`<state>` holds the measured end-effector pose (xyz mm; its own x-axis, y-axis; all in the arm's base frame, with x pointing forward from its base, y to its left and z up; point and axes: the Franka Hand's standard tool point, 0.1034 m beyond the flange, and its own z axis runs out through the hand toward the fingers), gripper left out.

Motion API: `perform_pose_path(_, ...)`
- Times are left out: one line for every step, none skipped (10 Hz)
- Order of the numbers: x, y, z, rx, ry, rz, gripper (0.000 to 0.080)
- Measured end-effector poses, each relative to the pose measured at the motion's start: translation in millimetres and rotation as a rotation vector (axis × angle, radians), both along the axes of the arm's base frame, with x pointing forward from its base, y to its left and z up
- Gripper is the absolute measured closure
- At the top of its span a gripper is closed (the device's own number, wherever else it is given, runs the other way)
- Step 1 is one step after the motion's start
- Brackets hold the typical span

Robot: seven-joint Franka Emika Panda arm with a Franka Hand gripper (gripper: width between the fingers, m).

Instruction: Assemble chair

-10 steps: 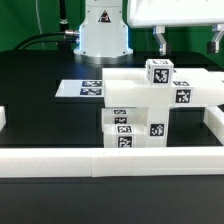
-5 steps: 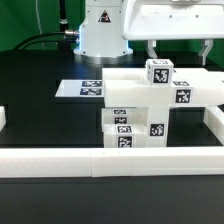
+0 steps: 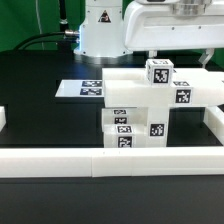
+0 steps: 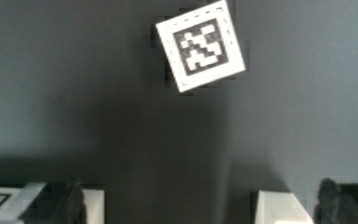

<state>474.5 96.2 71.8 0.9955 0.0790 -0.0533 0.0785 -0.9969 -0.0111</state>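
The white chair parts (image 3: 140,100) stand grouped in the middle of the black table. A long flat panel lies across the top, a small tagged block (image 3: 157,72) sits on it, and tagged blocks (image 3: 125,128) stand under it. My gripper (image 3: 178,56) hangs open and empty above the far right end of the group, just behind the small block. In the wrist view my gripper (image 4: 202,205) is open with dark fingers (image 4: 59,200) at both edges. Two white part edges (image 4: 279,205) show between them, over the dark table.
The marker board (image 3: 85,88) lies flat on the table at the exterior view's left of the parts. White border rails (image 3: 110,160) run along the front and the sides. The white robot base (image 3: 100,30) stands at the back. A tilted white tag card (image 4: 202,45) shows in the wrist view.
My gripper has shifted toward the exterior view's left and sits a little lower in the picture. It stays open. The chair parts have not moved.
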Motion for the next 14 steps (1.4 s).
perform_pose_path(-2.7, -2.5, -6.0, -0.007, -0.004, 0.000, 0.0151)
perform_pose_path(-3.5, -3.8, -10.3, -0.013, -0.006, 0.001, 0.0151)
perform_pose_path(-3.2, -3.8, -10.0, -0.013, -0.006, 0.001, 0.0151)
perform_pose_path(-3.2, -3.8, -10.1, -0.013, -0.006, 0.001, 0.0151)
perform_pose_path(-3.2, -3.9, -10.1, -0.013, -0.006, 0.001, 0.0151)
perform_pose_path(-2.8, -4.7, -9.2, -0.013, -0.004, 0.001, 0.0151)
perform_pose_path(-0.8, -5.8, -8.3, -0.013, -0.010, 0.001, 0.0151)
perform_pose_path(-2.3, -4.5, -12.9, -0.017, -0.015, 0.007, 0.0151)
perform_pose_path(-5.4, 2.7, -22.7, -0.027, -0.020, 0.032, 0.0151)
perform_pose_path(-6.5, 6.8, -29.5, -0.032, -0.030, 0.045, 0.0151)
perform_pose_path(-7.2, 6.0, -32.6, -0.035, -0.036, 0.047, 0.0151)
perform_pose_path(-6.6, 5.1, -31.7, -0.034, -0.036, 0.058, 0.0151)
perform_pose_path(-6.6, 4.9, -31.9, -0.034, -0.036, 0.055, 0.0151)
perform_pose_path(-6.5, 4.5, -32.0, -0.035, -0.038, 0.085, 0.0151)
